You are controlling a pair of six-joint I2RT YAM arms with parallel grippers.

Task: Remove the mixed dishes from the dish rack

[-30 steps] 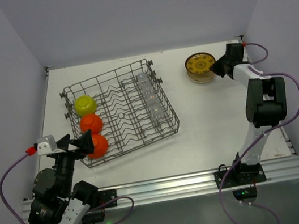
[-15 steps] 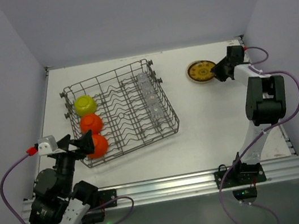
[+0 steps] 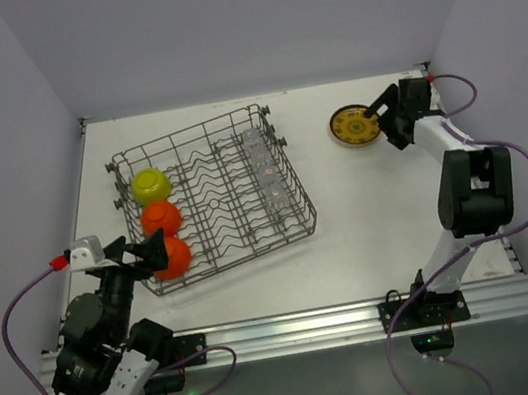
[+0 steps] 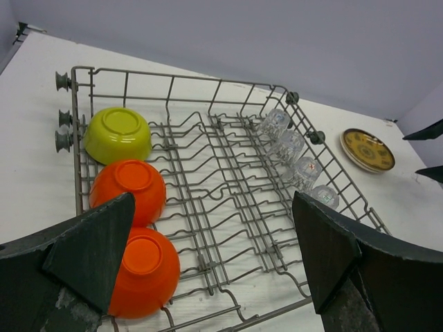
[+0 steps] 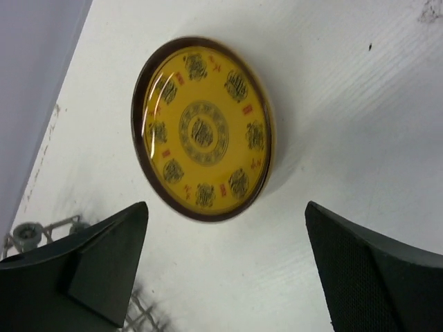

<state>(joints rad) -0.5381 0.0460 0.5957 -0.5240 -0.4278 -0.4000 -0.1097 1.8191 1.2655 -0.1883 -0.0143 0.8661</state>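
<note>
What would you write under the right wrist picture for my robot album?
The right hand, open, faces a yellow patterned plate lying on the white table.

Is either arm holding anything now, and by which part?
Nothing is held. Right gripper, jaws open, clear of the yellow plate; left gripper, jaws open, short of the rack.

The grey wire dish rack point(image 3: 213, 194) sits at a slant on the white surface, left of centre; along its left side three bowls lie upside down in a line: a lime-yellow bowl point(image 3: 150, 184) farthest back, an orange bowl point(image 3: 161, 217) just beside it, a second orange bowl point(image 3: 171, 258) nearest; a row of small clear glass cups point(image 3: 265, 172) fills its right side; a yellow patterned plate point(image 3: 354, 126) with a dark brown rim lies on the surface, well apart to the rack's right.
</note>
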